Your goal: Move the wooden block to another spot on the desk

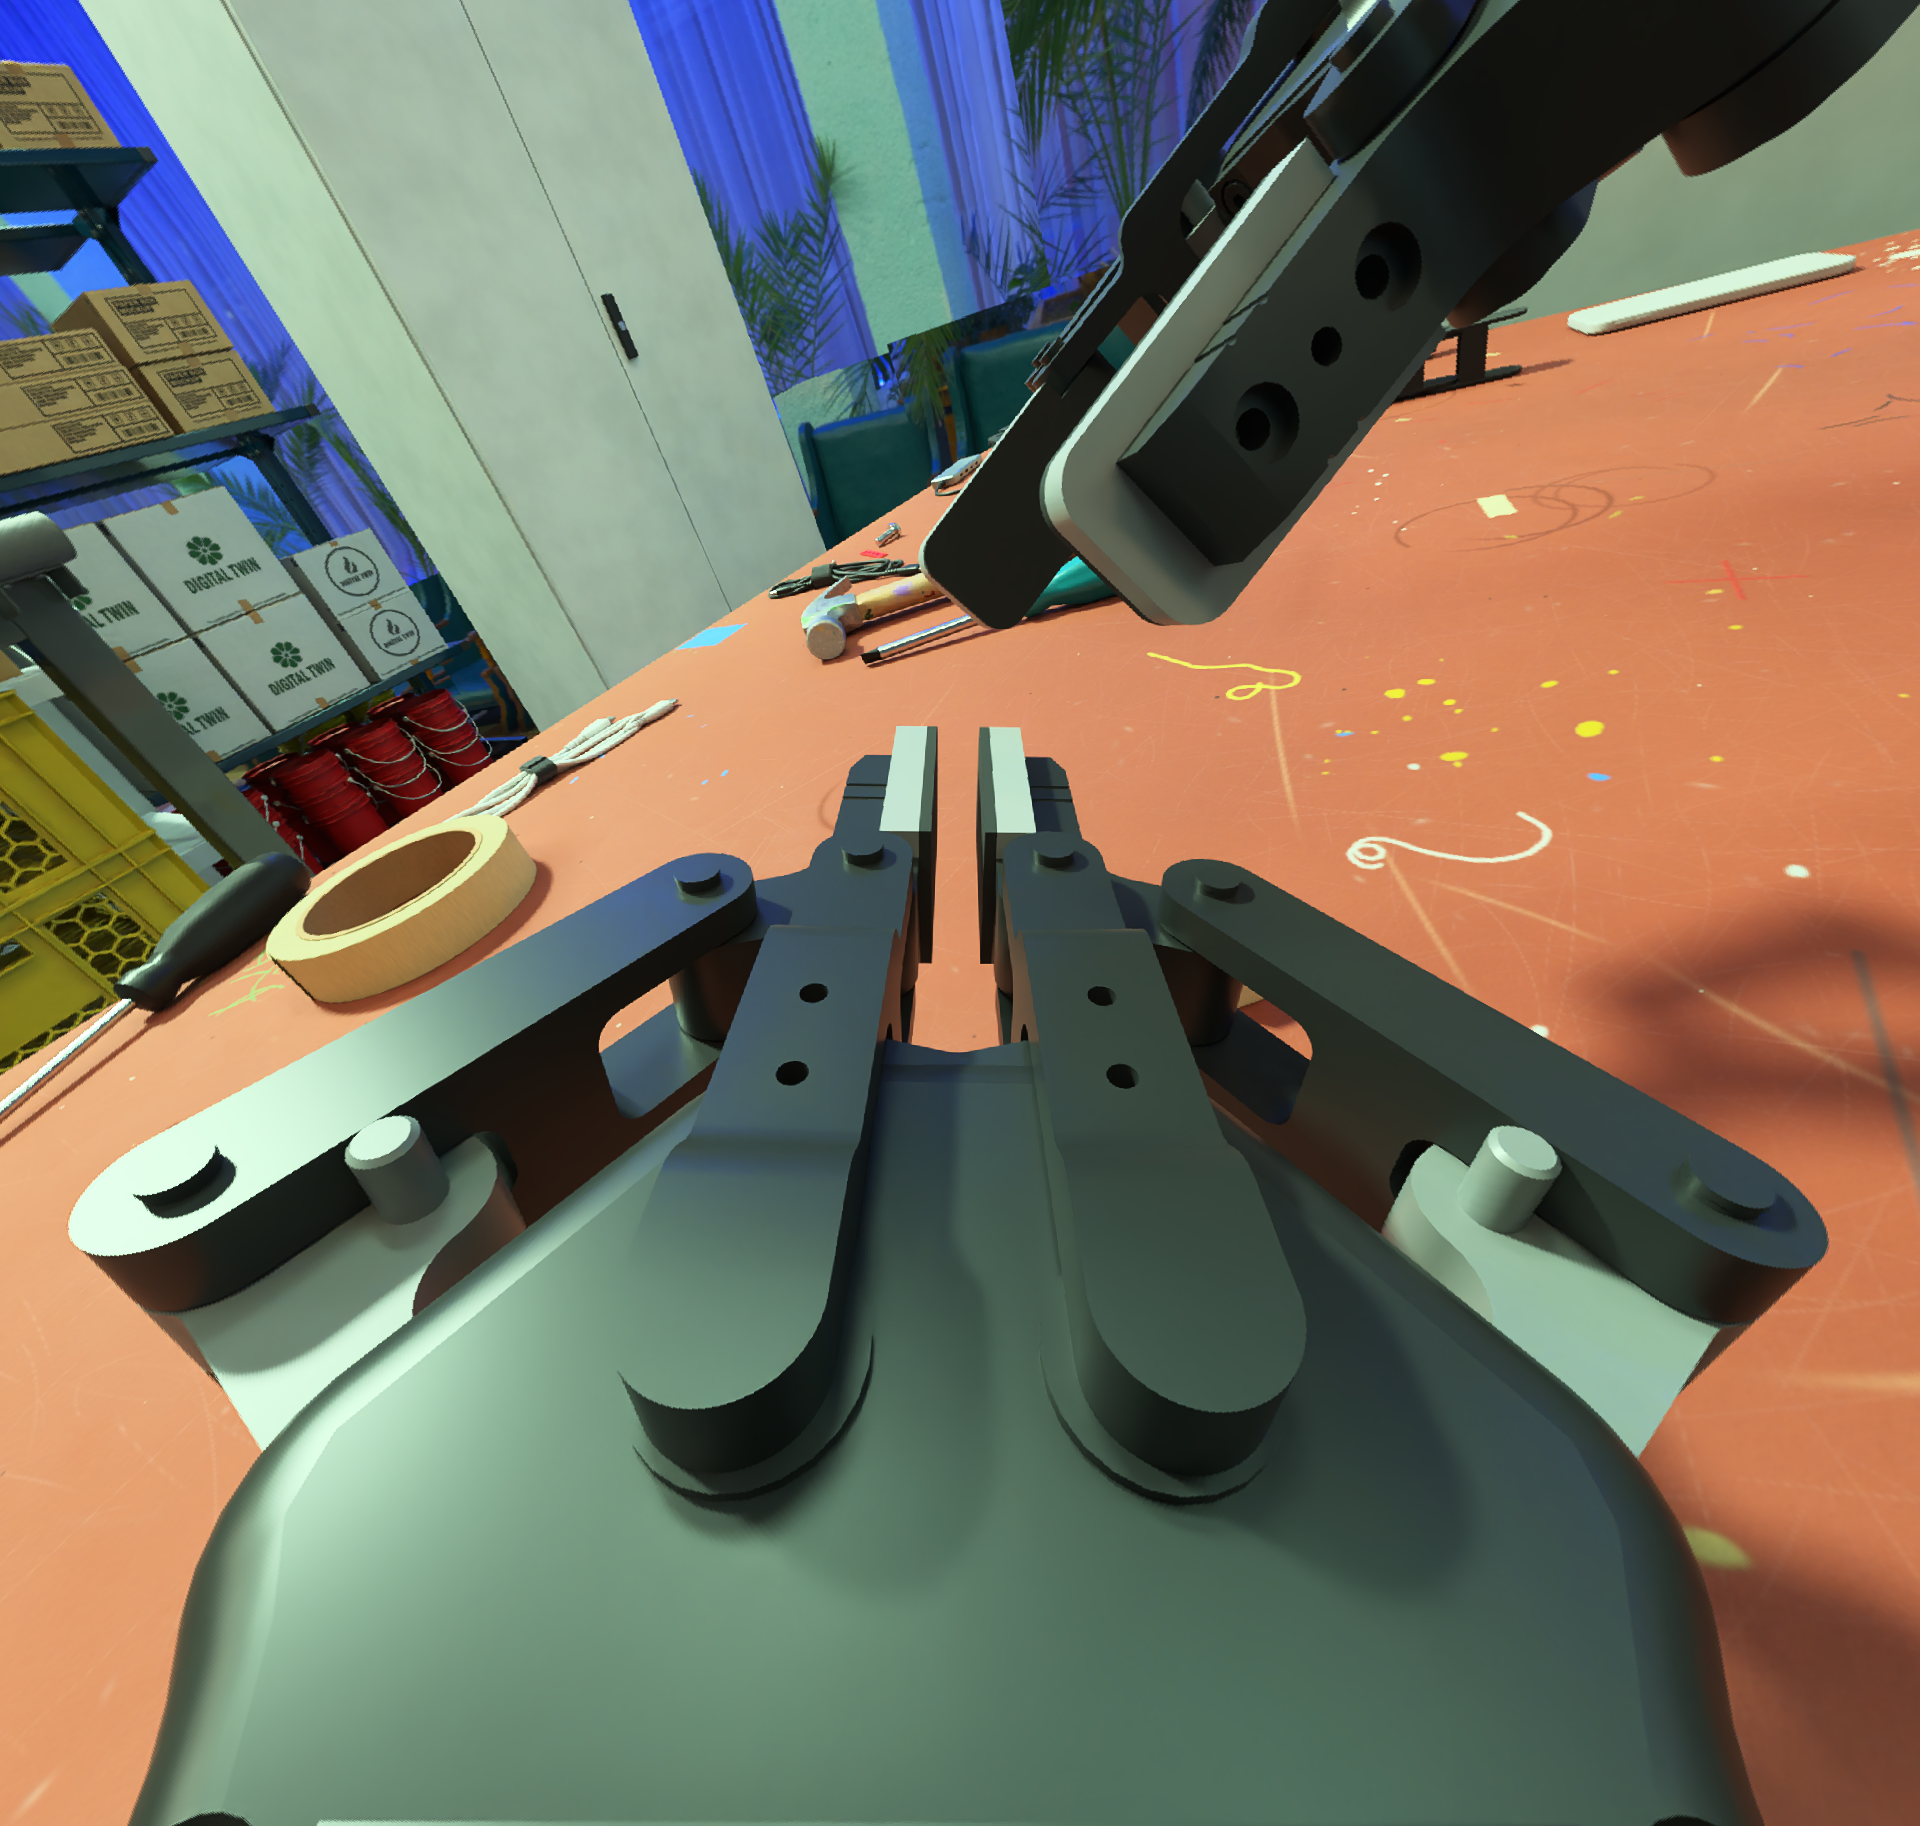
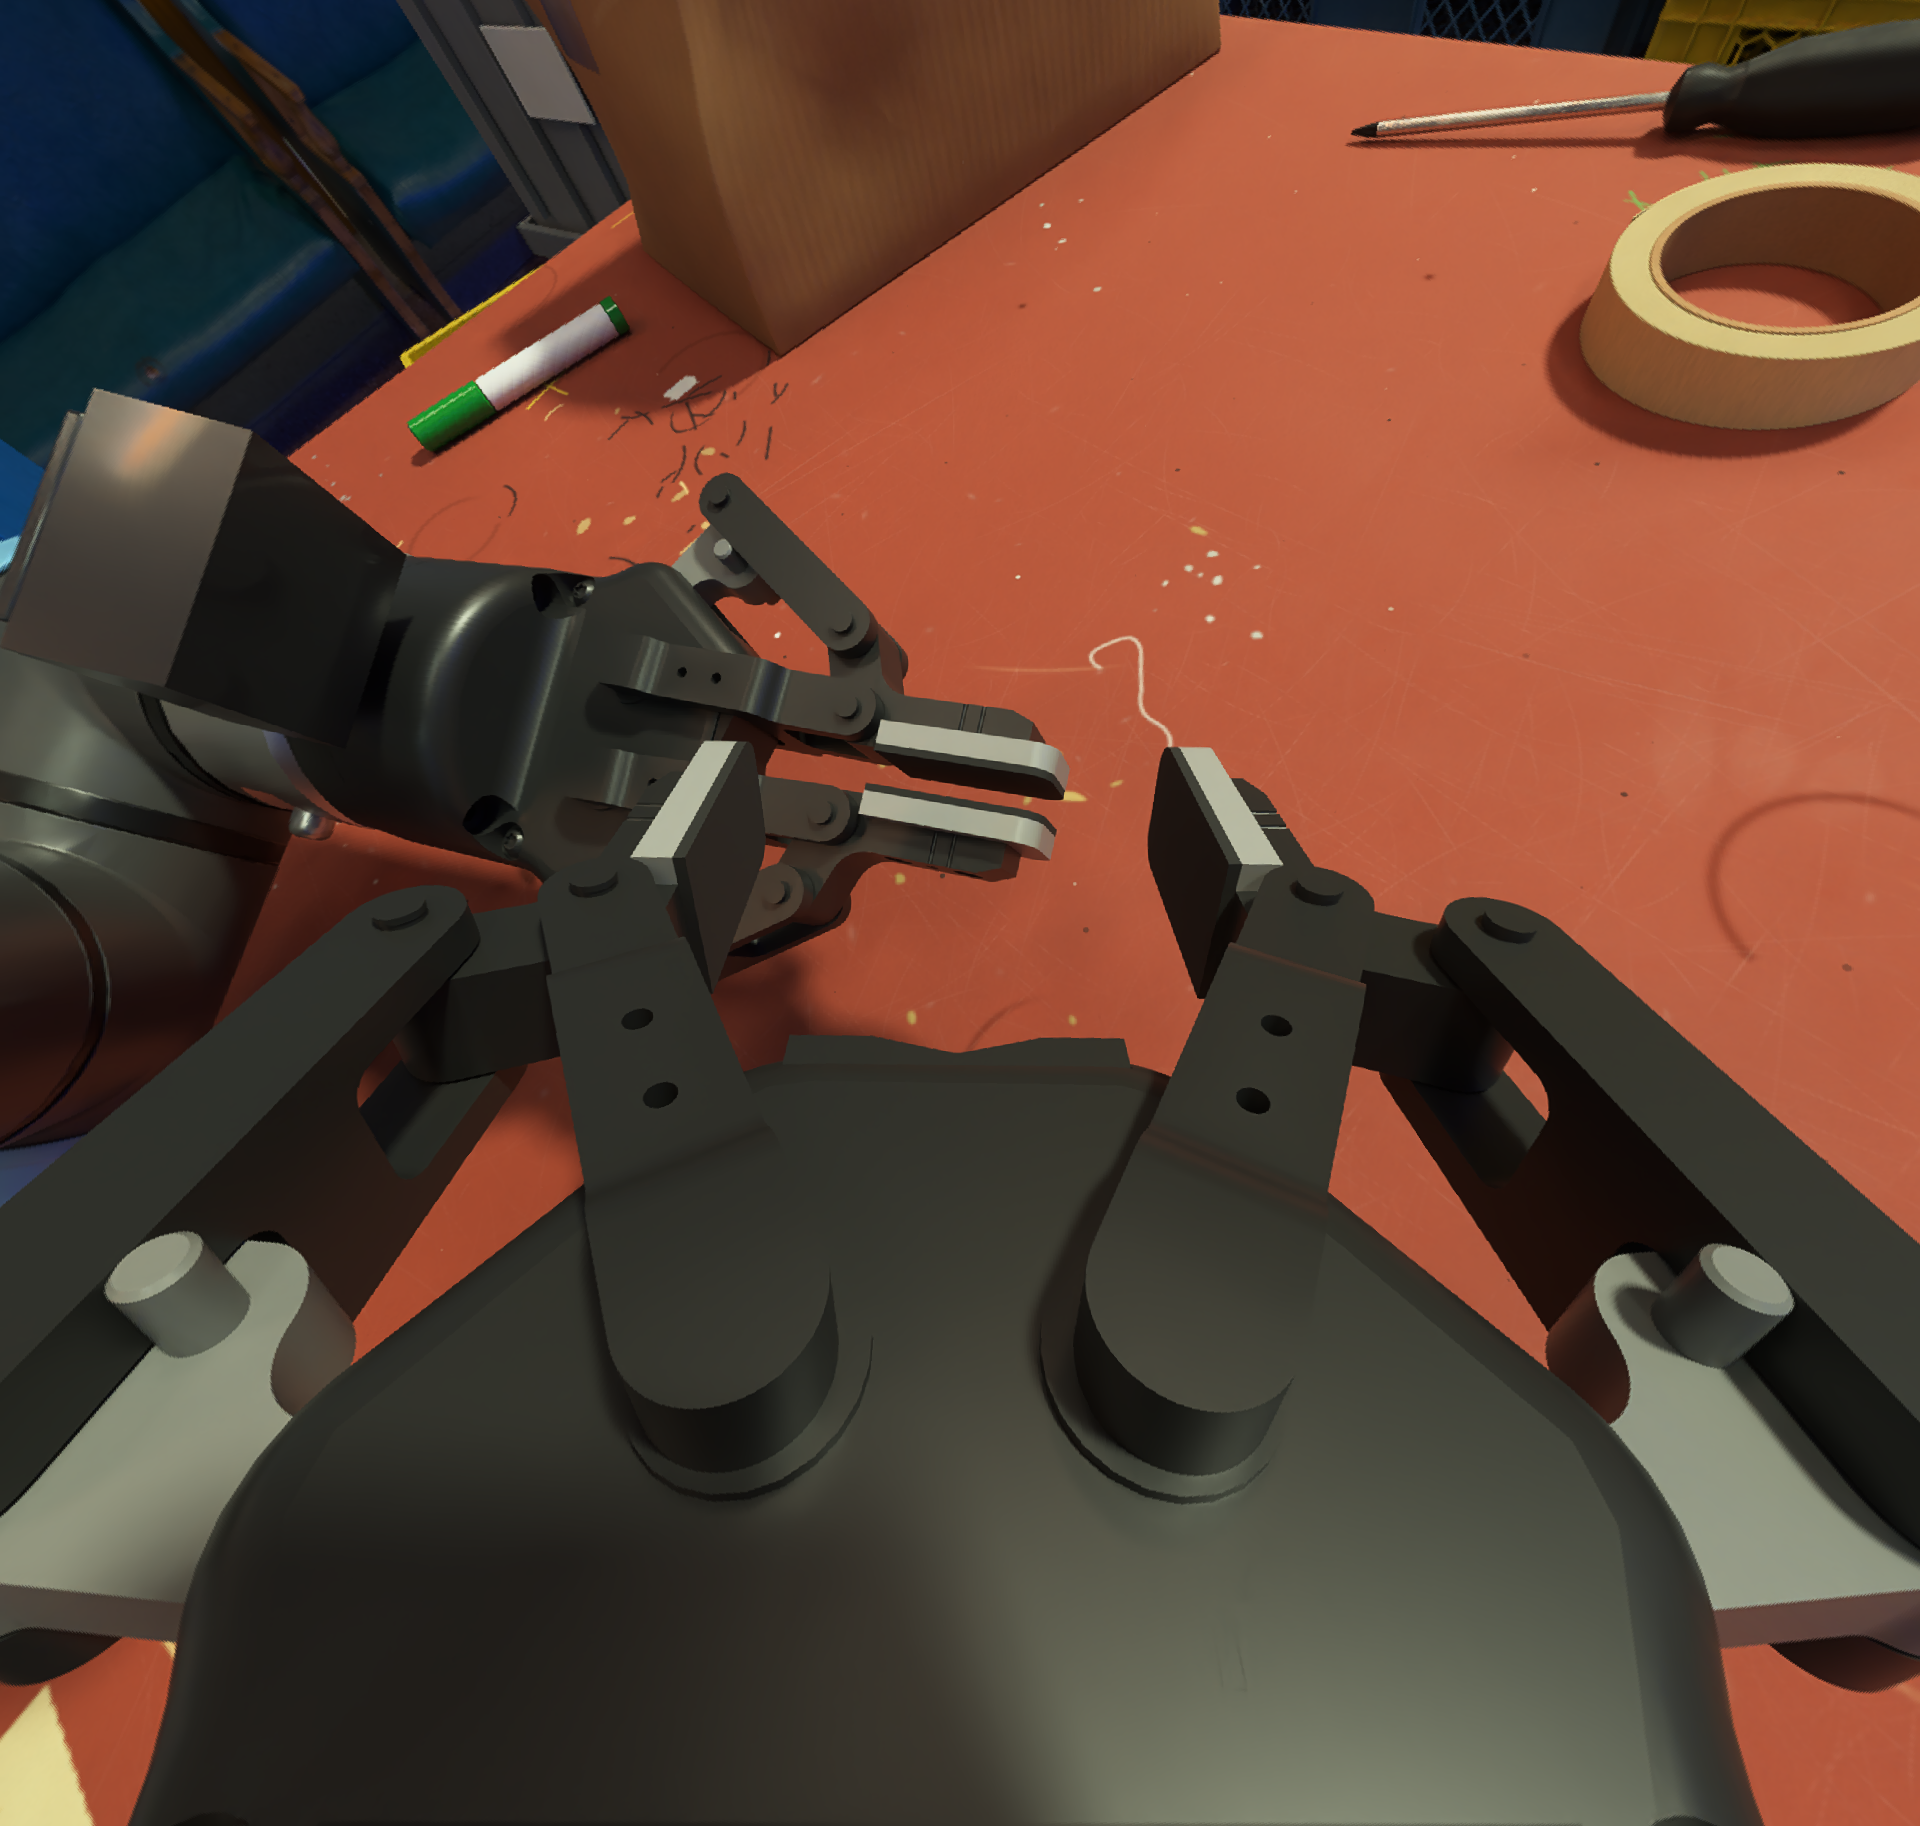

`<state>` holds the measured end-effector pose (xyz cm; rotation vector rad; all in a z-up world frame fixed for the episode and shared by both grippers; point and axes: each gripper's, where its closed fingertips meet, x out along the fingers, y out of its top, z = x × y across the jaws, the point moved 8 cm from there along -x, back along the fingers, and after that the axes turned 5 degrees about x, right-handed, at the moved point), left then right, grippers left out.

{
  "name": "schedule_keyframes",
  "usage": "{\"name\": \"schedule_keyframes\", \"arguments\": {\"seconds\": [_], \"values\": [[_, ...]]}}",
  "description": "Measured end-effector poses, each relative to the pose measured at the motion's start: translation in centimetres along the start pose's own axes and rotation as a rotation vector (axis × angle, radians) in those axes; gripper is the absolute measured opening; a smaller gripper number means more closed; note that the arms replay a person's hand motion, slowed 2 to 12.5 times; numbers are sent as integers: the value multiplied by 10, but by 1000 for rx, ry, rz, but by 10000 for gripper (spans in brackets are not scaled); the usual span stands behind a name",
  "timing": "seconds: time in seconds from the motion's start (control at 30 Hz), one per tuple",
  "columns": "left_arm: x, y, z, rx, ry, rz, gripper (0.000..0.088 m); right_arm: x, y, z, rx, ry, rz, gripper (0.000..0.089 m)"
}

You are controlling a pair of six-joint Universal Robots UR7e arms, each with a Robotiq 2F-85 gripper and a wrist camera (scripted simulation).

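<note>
Two grippers face you over the red desk [image 2: 1351, 488]: your left gripper [image 1: 957, 779] lies low and nearly level with its fingers drawn almost together on nothing, while your right gripper [image 2: 951, 810] hangs above it, tilted down, fingers spread wide and empty. Between the right gripper and the wooden block [image 2: 883, 103] your left gripper's fingers show over bare, scuffed desk, with a green marker [image 2: 520, 376] just beside the block, a tape roll [image 2: 1766, 301] and a screwdriver [image 2: 1683, 103] off to the side. That block stands at the desk's far edge, its long axis running along that edge.
</note>
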<state>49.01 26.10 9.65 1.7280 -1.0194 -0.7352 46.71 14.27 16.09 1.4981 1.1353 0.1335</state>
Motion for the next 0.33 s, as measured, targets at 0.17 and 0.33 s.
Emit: {"name": "schedule_keyframes", "arguments": {"seconds": [0.17, 0.33], "values": [[0, 0, -1, -2, 13, -4, 69, -2, -1, 3, -9, -22, 1, 662], [-1, -1, -3, -10, 26, -11, 69, -6, -6, 12, -23, -75, 8, 661]]}}
